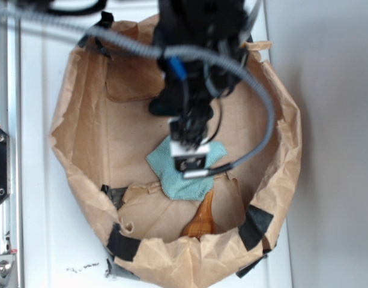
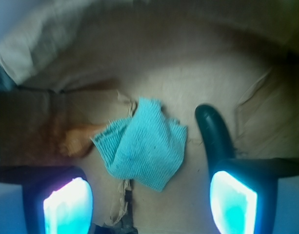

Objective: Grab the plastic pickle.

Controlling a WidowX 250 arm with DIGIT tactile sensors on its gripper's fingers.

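The gripper (image 2: 150, 202) is hovering with its jaws apart and gripping nothing, so the grab is not yet made, the plastic pickle (image 2: 213, 132) lying loose just ahead of one jaw, beside the teal cloth (image 2: 144, 145).

the arm reaches down from the top of the exterior view, wrist pointing downward. the gripper (image 2: 149, 204) is spread wide, its two fingers (image 2: 69, 207) far apart with nothing between them.
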